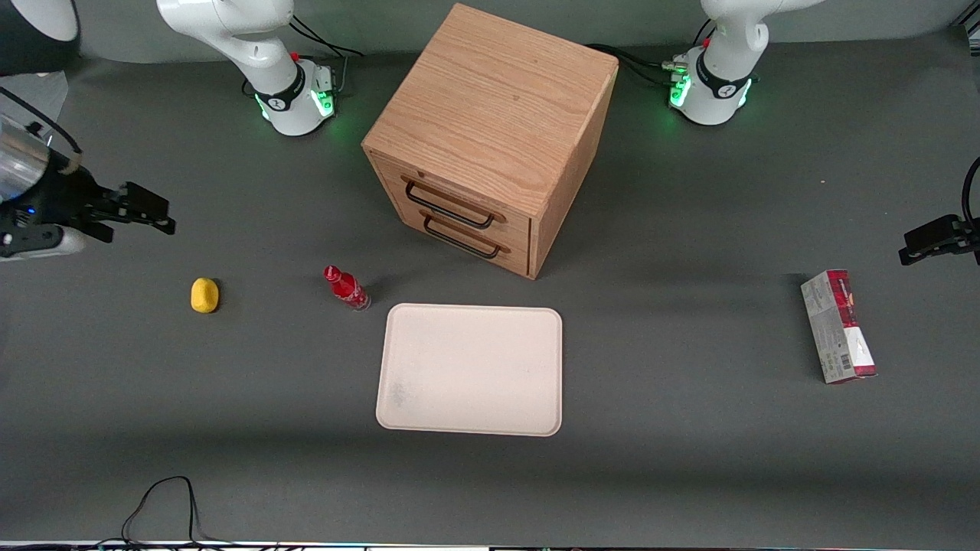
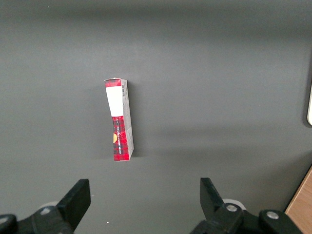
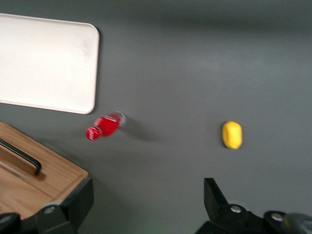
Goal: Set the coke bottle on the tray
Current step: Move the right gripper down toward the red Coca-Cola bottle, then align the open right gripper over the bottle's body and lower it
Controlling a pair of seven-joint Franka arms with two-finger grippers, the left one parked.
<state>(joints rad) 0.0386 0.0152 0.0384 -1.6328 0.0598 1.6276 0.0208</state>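
tray (image 1: pixel 471 370): nearest the front camera, flat on the desk (image 1: pixel 689 459), cream, low rim, nothing on it yet.
bottle (image 1: pixel 347 288): tiny red thing just beside the tray's corner, a touch farther from the camera, on the desk. Looks upright, cap pointing up; the right wrist view (image 3: pixel 106 126) shows it lengthwise, but I'd guess it's on its base.
how it'll handle: my guess is light, stiff plastic, smooth and round, so it could roll or squirt out of a sloppy pinch.
where to grab: across the body at the label, fingers either side of the long axis, not on the skinny neck or cap.
lump (image 1: pixel 204 295): yellow, well apart from the bottle toward the working arm's end, no bother.
cabinet (image 1: pixel 490 138): wooden, farther back, near enough to the bottle to mind on the way down.
gripper (image 1: pixel 149 213): up off the desk at the working arm's end, well apart from the bottle, fingers (image 3: pixel 219 197) spread wide, holding nothing.
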